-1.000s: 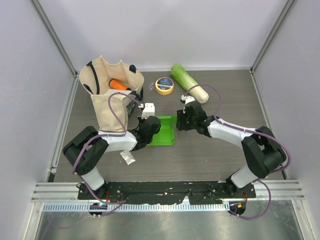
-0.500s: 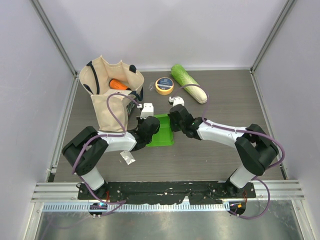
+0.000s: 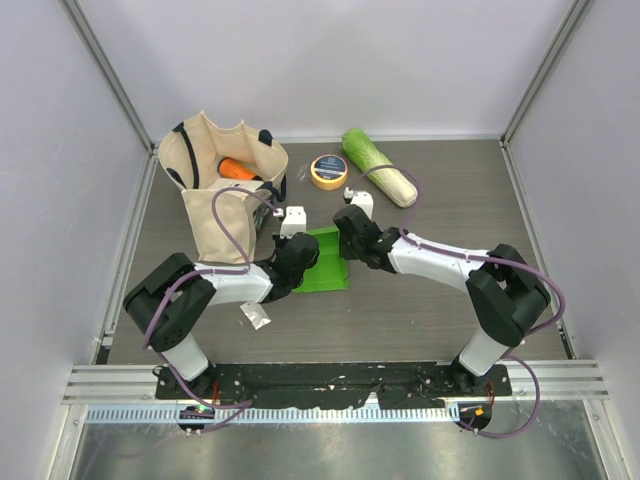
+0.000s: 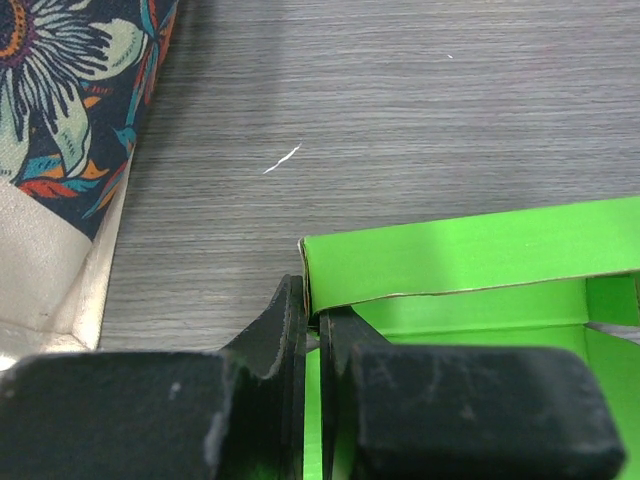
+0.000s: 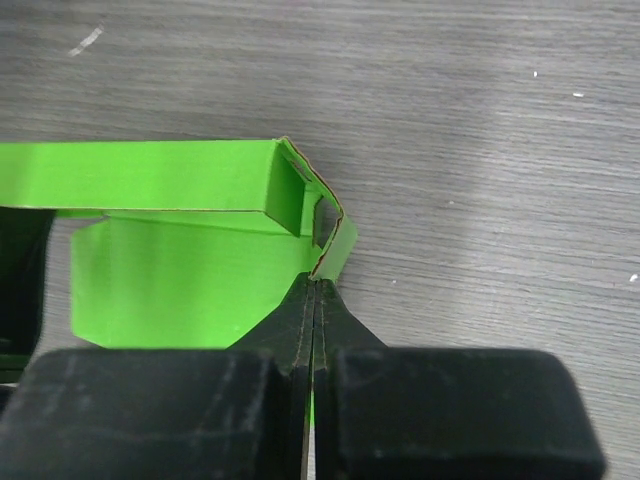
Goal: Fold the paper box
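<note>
Two grippers pinch the paper box [image 3: 332, 268], which sits half-folded at the centre of the top view. The left gripper [image 4: 312, 318] is clamped narrowly on one wall. The right gripper [image 5: 314, 285] is closed tight on a bent side flap (green card shows between its fingers). A tote bag [image 3: 215, 195] stands at upper left, with a tape roll [image 3: 329, 171] and a cabbage [image 3: 378, 167] beyond the box.

No text, number or brand can be read in any view. A dark round label is seen in the core of the yellow tape roll [image 3: 329, 171], which lies beyond the right claw [image 3: 343, 243], but its print is too small to be made out.
</note>
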Robot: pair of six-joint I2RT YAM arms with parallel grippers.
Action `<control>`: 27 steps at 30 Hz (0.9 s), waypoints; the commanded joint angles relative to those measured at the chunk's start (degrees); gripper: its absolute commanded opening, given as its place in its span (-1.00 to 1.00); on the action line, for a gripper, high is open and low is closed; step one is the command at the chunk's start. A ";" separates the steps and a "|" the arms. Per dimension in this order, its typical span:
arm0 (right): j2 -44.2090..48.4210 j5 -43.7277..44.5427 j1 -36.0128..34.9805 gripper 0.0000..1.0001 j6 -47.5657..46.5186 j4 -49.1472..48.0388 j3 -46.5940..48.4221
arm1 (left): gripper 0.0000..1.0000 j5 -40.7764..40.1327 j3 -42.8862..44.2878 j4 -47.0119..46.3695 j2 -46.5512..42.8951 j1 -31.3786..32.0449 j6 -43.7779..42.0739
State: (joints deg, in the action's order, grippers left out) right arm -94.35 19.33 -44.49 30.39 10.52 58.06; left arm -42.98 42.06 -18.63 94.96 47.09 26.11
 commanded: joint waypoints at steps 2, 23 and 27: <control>-0.13 -1.30 -0.42 -0.99 11.49 1.17 6.10 | -1.00 -0.26 -0.49 -2.20 -2.23 0.19 0.00; 1.34 -0.18 -2.44 -0.86 12.70 -10.89 0.04 | -1.00 -0.52 -0.58 -1.76 -2.50 0.19 0.08; 9.87 2.99 -2.27 -0.62 0.48 0.26 -4.88 | -1.00 -0.35 -0.84 -1.85 -2.94 0.19 0.00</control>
State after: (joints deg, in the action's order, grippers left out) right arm -93.78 18.70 -46.78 44.36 3.62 56.40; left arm -41.95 41.63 -18.61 93.86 47.13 26.35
